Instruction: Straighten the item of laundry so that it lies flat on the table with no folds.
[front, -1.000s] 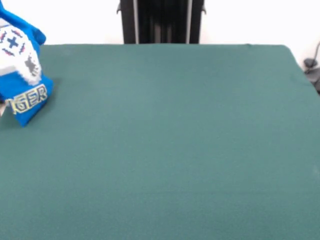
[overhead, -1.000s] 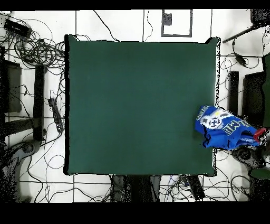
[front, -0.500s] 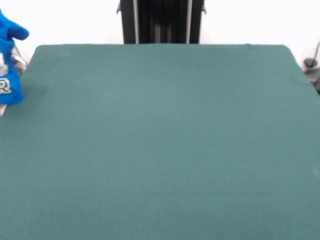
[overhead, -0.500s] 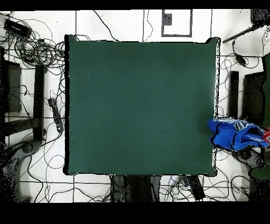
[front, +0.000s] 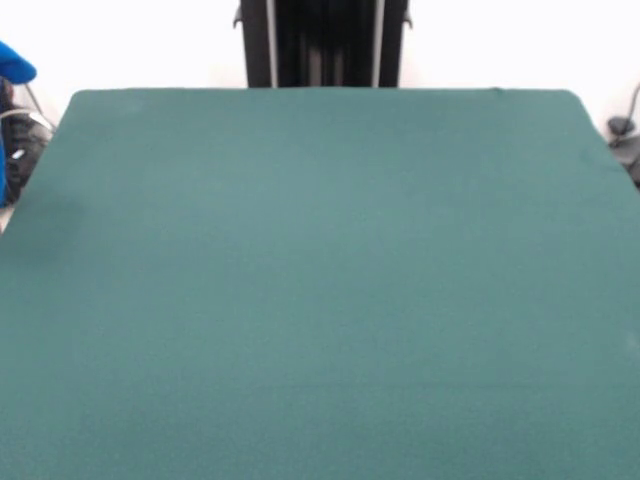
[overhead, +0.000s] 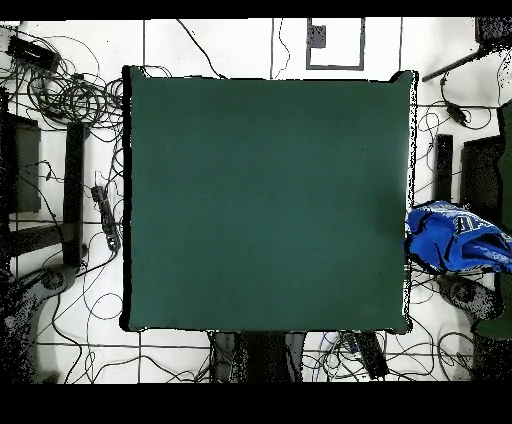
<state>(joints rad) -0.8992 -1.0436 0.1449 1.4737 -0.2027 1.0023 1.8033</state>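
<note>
Going left to right across the overhead view: a tangle of cables covers the floor beside the surface, then comes the one broad green surface itself, with nothing lying on it. Off its right edge sits the single blue T-shirt, bunched and creased, just past the rim and not resting flat on the green cloth. Its long axis runs roughly left to right, away from the surface edge.

In the front view only a sliver of the blue T-shirt shows at the left border, beside the surface.

The claw shows in neither view, so I cannot tell its opening, nor which way the shirt lies from it.

By my judgement the task is under way: the shirt has just moved off the surface.

Counts: one shirt, one surface.
</note>
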